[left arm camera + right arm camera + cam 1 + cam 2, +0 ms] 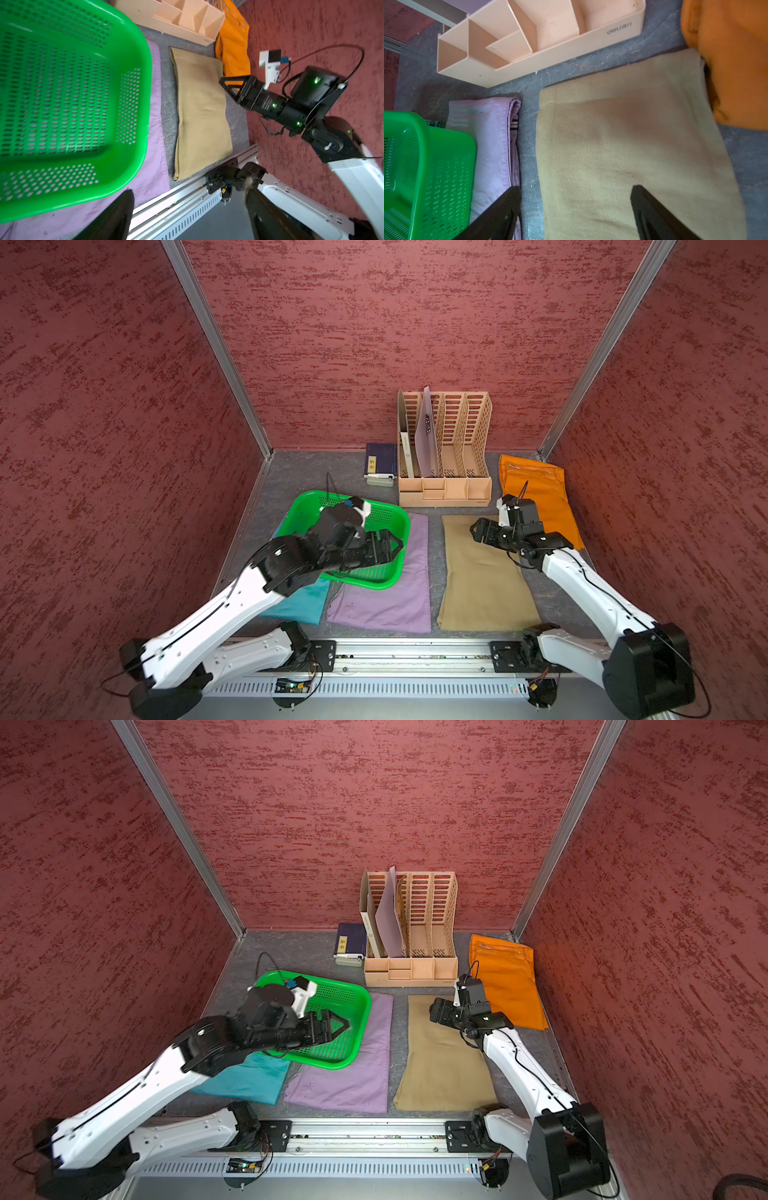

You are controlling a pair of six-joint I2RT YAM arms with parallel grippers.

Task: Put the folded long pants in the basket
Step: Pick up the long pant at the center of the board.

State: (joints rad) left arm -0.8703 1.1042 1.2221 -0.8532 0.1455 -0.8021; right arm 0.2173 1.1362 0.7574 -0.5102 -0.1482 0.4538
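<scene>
The green basket (376,584) (357,998) rests partly on the lilac pants (390,605) and the teal pants (303,601), and its mesh floor is bare. The tan pants (482,589) lie flat to its right, and the orange pants (540,493) lie by the right wall. My left gripper (397,549) (189,190) hovers open over the basket's right rim (145,83) with nothing between its fingers. Over the far end of the tan pants (623,135) my right gripper (476,531) (575,188) is open and holds nothing.
A beige file organiser (444,489) with folders stands at the back, with a dark blue book (380,462) lying to its left. Red walls close in both sides and the back. A metal rail (395,655) runs along the front edge.
</scene>
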